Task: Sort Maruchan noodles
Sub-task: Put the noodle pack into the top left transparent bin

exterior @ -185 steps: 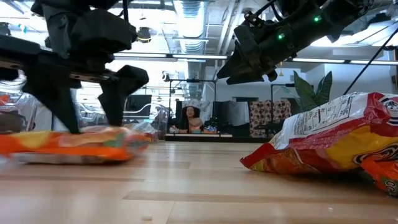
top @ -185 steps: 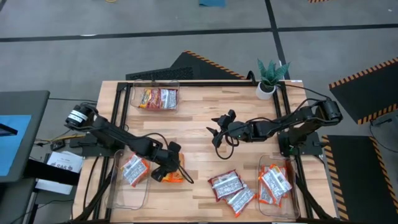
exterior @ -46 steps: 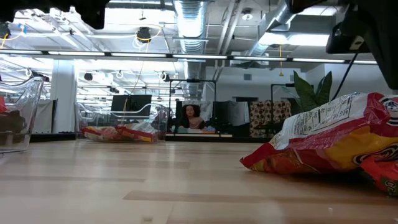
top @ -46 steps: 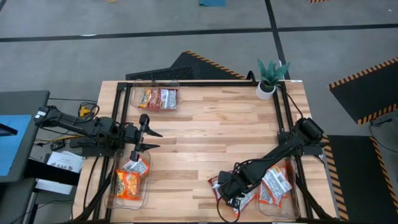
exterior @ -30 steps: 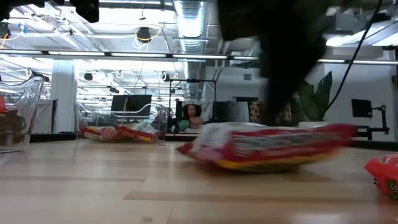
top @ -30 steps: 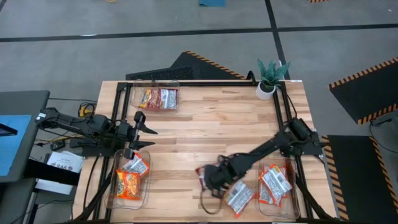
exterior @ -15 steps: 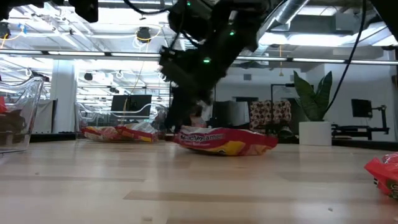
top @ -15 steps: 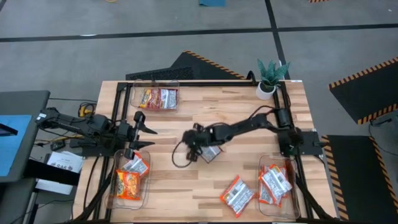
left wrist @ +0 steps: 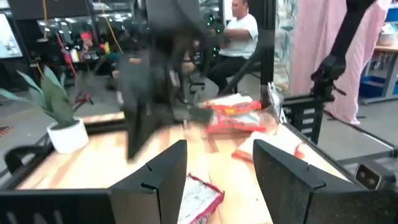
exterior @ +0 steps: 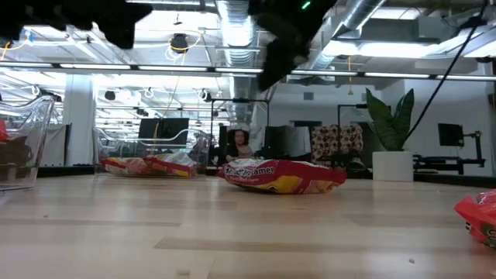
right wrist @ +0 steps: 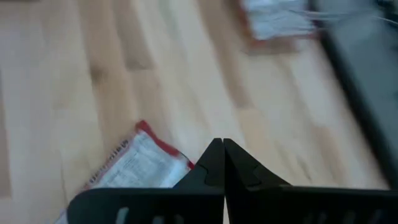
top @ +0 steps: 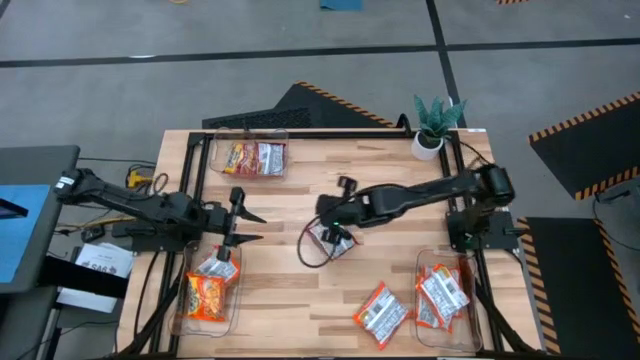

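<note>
A crinkly, flat silver-and-red packet lies mid-surface on pale wood planks, the right gripper above it — jaws shut, empty. Left gripper — jaws parted, empty — hangs over bare planks near a clear bin; a plant stands far corner.

Right arm stretched from its 3 o'clock base toward worktop centre, right end effector raised, fingers pressed together, nothing between them. Left arm extends from 9 o'clock edge, left end effector pointing toward 3 o'clock, fingers parted, holding nothing.
</note>
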Available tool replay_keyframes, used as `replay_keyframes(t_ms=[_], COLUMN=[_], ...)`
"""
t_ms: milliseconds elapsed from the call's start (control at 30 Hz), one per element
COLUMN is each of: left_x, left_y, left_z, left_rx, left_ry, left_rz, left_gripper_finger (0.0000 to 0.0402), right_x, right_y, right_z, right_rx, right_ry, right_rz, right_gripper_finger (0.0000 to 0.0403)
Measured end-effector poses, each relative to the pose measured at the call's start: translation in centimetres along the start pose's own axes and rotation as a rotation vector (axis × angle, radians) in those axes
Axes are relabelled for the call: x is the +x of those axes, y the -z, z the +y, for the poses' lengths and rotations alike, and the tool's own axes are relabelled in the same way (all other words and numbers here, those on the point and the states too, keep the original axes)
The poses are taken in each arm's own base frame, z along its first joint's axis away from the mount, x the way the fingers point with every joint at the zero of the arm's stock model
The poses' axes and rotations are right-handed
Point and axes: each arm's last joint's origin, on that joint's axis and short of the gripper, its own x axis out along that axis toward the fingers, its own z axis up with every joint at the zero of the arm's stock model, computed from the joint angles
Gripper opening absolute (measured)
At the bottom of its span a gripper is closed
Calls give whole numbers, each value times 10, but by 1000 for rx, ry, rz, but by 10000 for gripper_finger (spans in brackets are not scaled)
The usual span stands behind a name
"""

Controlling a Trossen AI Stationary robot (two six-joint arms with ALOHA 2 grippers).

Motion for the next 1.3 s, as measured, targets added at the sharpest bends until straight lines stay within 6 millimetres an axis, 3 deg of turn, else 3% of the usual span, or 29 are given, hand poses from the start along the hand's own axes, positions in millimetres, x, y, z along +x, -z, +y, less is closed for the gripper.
replay_keyframes(t_ms=[133,267,467,700,967,1200,1300], left_x=[14,31,69,114,145,148,148], left_y=[16,33,53,80,116,128,130], left_z=[-2,-4,-4,1,25,53,56], left_rx=[4,20,42,55,-58,-182,-224], left_ry=[-34,-47,-76,-96,-119,-93,-51], left_rz=[5,68,201,334,444,489,507], left_gripper_finger=[174,174,174,174,188,236,256], right_x=[-34,-51,-58,-62,-56,-46,-46], right_y=[6,28,83,112,116,112,112], right_z=[-3,-1,-11,-24,-22,-15,-15], right_rx=[24,41,202,363,396,351,340], right_ry=[90,154,141,54,57,65,68], right_rz=[7,-23,-95,-363,-468,-491,-490], right_gripper_finger=[11,11,11,14,26,23,23])
